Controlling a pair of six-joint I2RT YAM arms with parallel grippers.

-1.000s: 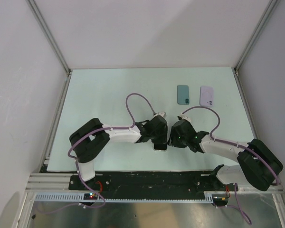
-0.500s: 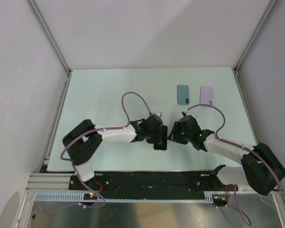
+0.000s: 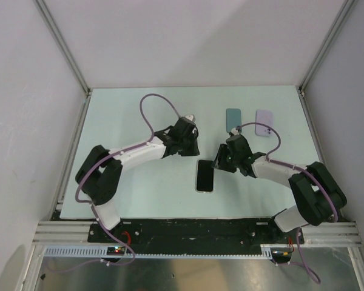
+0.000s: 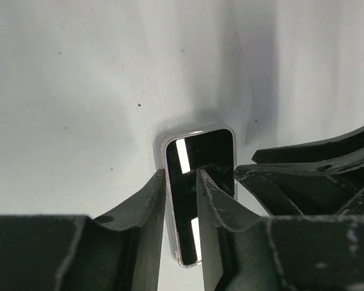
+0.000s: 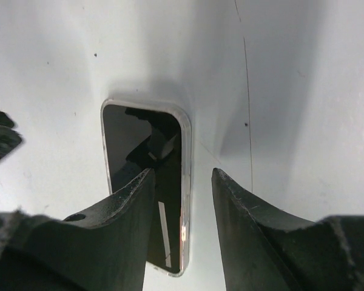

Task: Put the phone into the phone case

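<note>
Top external view, phone [image 3: 205, 176] lying screen-up, teal slab [image 3: 233, 119] and lavender slab [image 3: 264, 123] beyond, left gripper [image 3: 191, 147] narrowly parted, right gripper [image 3: 221, 161] wider, both empty, drawn back since before.

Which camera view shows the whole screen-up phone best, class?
The top external view: the phone shows whole, screen-up on the table. In the left wrist view, the left claw hides part of it; in the right wrist view, the right claw does likewise.
</note>
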